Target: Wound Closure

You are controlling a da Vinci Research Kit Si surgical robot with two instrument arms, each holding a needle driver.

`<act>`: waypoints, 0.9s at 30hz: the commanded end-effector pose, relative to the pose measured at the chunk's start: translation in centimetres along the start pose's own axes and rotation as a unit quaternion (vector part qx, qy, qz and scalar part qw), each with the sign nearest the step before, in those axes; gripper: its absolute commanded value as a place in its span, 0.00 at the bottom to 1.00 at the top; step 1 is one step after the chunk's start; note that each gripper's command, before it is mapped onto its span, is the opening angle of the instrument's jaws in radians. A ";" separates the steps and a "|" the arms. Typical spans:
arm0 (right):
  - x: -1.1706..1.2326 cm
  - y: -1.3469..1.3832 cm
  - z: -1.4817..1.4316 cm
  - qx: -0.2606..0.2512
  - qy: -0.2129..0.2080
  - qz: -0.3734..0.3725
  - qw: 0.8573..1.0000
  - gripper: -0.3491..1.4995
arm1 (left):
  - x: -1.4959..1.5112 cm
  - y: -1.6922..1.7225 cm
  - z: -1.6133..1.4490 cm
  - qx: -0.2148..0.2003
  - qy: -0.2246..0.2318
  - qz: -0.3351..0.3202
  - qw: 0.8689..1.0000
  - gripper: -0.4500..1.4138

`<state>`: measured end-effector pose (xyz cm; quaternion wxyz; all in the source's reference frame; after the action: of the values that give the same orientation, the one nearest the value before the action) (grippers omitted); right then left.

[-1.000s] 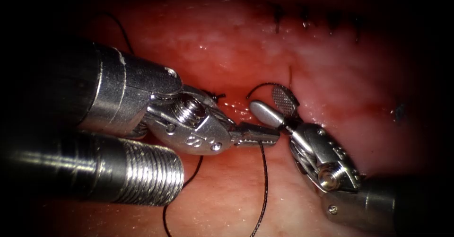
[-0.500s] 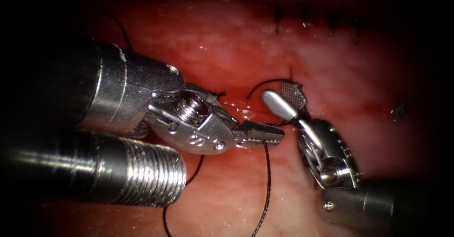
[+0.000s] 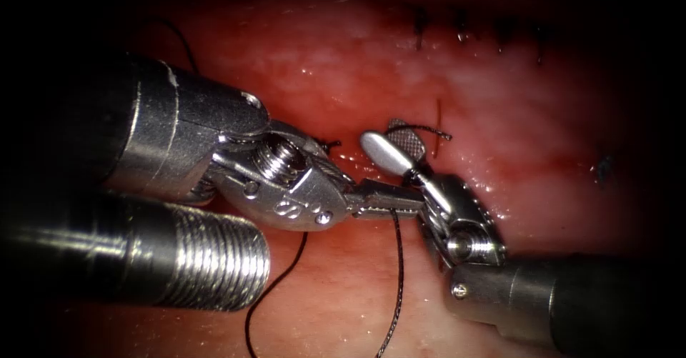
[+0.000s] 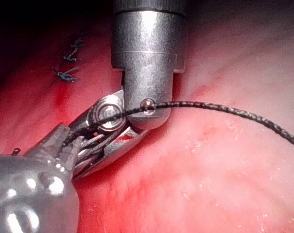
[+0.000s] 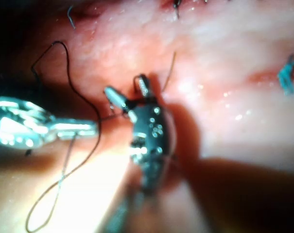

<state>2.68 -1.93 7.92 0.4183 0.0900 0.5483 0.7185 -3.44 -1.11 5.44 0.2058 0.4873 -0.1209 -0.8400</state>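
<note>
The left tool (image 3: 393, 202) reaches in from 9 o'clock with its jaws pressed together on the thread (image 3: 399, 272), which hangs from the pinch towards 6 o'clock. The right tool (image 3: 389, 140) comes up from 4 o'clock with its jaws spread and holds nothing. A short thread end (image 3: 429, 128) arcs over its far jaw towards 3 o'clock.

Judging by this, the work in hand is managing thread rather than driving the needle. Doing it well means a steady left pinch and a strand free of the tool's wrist, which it crosses in the left wrist view. The spread jaws should meet thread squarely, clear of the tissue (image 3: 321, 65) under their tips.

The tissue looks pale pink, wet and glossy, with red fluid (image 3: 357, 159) pooled at the centre between the two tools. Four dark finished stitches (image 3: 461, 31) sit in a row at 1 o'clock. A thin dark sliver (image 3: 438, 109) stands in the tissue just at 12 o'clock of the right tool. I cannot tell whether it is the needle, nor where the needle lies
</note>
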 end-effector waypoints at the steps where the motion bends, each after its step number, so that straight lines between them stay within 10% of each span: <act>1: 0.00 -0.04 0.02 0.003 0.012 0.006 1.000 0.69 | 0.00 0.00 0.08 0.001 0.001 0.001 1.000 0.00; 22: 0.21 -0.23 0.03 -0.006 0.040 -0.040 0.998 0.58 | 0.01 0.04 0.06 0.000 0.001 0.002 1.000 0.00; 25: 0.21 -0.23 0.07 -0.009 0.042 -0.052 0.998 0.45 | 0.01 0.05 0.04 0.000 0.002 0.002 1.000 0.00; 27: 0.21 -0.23 0.09 -0.011 0.044 -0.066 0.997 0.14 | 0.01 0.06 0.02 0.000 0.002 0.002 1.000 0.00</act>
<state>2.66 -1.67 7.64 0.4426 0.0128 0.5608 0.6996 -3.37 -1.18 5.42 0.2085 0.4882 -0.1208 -0.8388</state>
